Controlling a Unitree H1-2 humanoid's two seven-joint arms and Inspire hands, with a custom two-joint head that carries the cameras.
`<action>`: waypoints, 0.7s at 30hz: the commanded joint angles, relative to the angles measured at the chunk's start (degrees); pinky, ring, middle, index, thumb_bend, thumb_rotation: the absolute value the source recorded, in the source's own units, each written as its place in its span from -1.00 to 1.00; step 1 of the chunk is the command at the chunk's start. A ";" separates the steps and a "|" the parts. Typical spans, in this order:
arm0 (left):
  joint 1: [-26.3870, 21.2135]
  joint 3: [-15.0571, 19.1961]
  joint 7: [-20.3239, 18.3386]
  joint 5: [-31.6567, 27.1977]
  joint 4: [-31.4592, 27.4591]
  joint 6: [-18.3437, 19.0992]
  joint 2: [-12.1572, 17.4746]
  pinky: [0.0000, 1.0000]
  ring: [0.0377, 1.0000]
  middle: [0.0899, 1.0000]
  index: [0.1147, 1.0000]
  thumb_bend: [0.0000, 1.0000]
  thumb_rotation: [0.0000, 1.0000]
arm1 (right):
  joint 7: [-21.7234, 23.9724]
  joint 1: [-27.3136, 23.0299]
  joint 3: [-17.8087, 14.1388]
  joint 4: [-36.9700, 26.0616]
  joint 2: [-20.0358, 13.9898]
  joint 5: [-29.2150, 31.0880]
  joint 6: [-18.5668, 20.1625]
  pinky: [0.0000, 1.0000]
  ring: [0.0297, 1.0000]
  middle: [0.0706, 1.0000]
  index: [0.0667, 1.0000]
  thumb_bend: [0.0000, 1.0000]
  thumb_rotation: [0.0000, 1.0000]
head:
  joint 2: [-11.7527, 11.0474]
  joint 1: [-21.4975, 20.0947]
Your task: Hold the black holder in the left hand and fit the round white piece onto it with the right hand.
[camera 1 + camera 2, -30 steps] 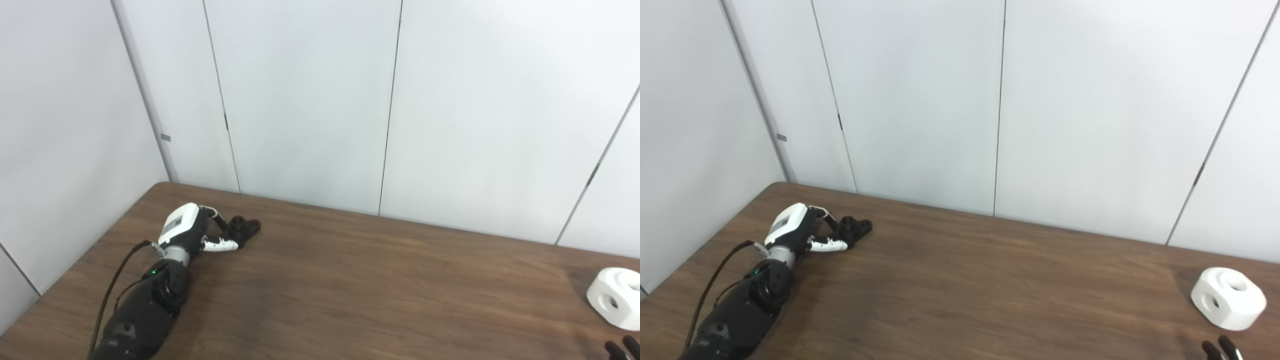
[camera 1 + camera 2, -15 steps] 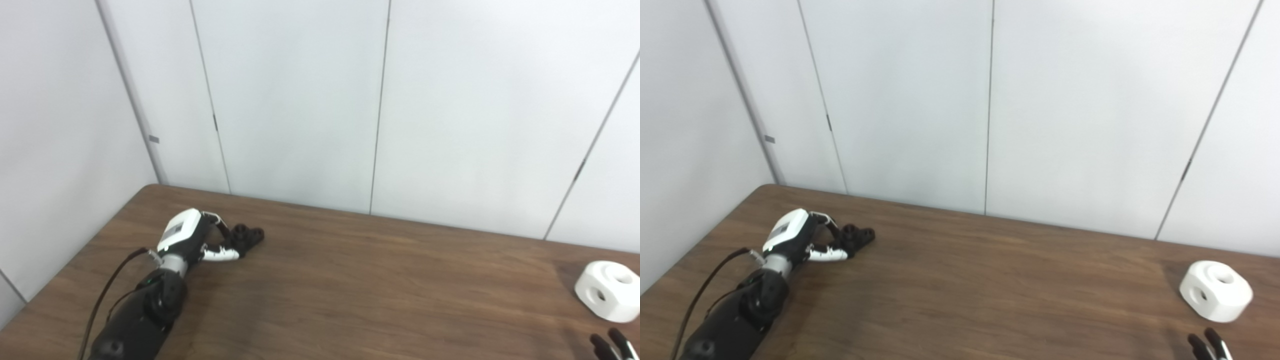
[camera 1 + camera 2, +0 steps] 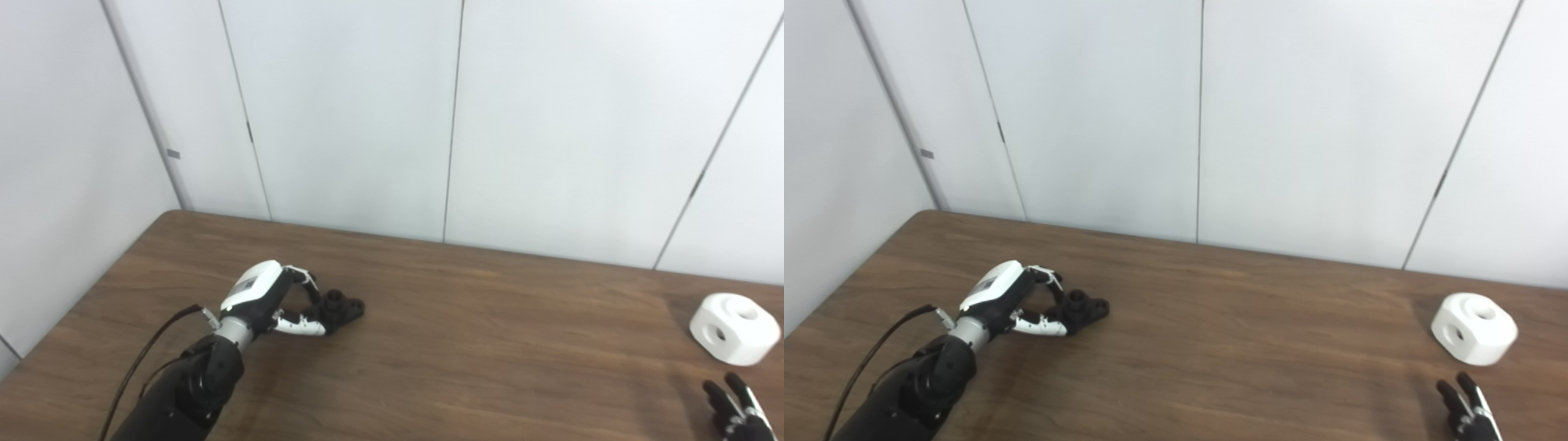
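Observation:
The black holder (image 3: 343, 305) is a small dark part with round sockets, low over the left half of the brown table (image 3: 490, 349). My left hand (image 3: 264, 295) is shut on its near end, white thumb and fingers pinching it. I cannot tell whether the holder touches the table. The round white piece (image 3: 734, 328), a chunky ring with a top hole and a side hole, sits on the table at the far right. My right hand (image 3: 737, 409) shows only at the bottom right edge, its fingers apart and holding nothing, a short way in front of the white piece.
Pale wall panels (image 3: 367, 122) stand right behind the table's far edge and along its left side. A black cable (image 3: 147, 358) trails beside my left forearm.
The camera has swung, shifting the whole picture left. My left hand has carried the black holder to the right, toward the table's middle. More of my right hand shows at the bottom edge.

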 commanded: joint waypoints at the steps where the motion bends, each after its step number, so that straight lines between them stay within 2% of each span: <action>1: -0.50 -0.28 -0.28 1.52 -3.85 -1.52 1.11 0.93 0.79 0.57 -0.16 0.04 -0.90 | 0.25 0.87 1.04 -0.74 0.91 -0.52 0.53 1.00 0.93 0.82 0.90 0.22 0.85 | 0.37 -0.47; 5: 1.35 -1.55 -2.21 2.25 -8.40 -2.88 0.67 0.94 0.78 0.55 -0.16 0.04 -0.90 | 0.20 0.68 1.52 -1.28 1.17 -0.34 0.61 1.00 0.92 0.81 0.90 0.20 0.84 | 1.87 -3.00; 8: 2.99 -2.61 -2.25 2.34 -10.23 -5.69 -0.03 0.97 0.79 0.57 -0.17 0.04 -0.90 | -0.33 0.51 2.03 -1.38 1.48 -1.67 0.15 1.00 0.89 0.80 0.89 0.17 0.86 | 2.76 -4.27; 15: 6.52 -5.81 -4.73 3.87 -14.95 -8.70 -1.62 0.95 0.78 0.55 -0.17 0.05 -0.89 | -2.18 0.22 3.56 -3.28 2.96 -4.46 1.97 1.00 0.88 0.80 0.89 0.21 0.89 | 5.27 -7.99; 21: 9.36 -8.37 -5.96 6.79 -17.60 -10.32 -4.20 0.96 0.80 0.57 -0.17 0.04 -0.88 | -3.12 0.13 4.63 -5.64 3.61 -5.85 4.77 1.00 0.88 0.80 0.89 0.23 0.91 | 7.10 -10.04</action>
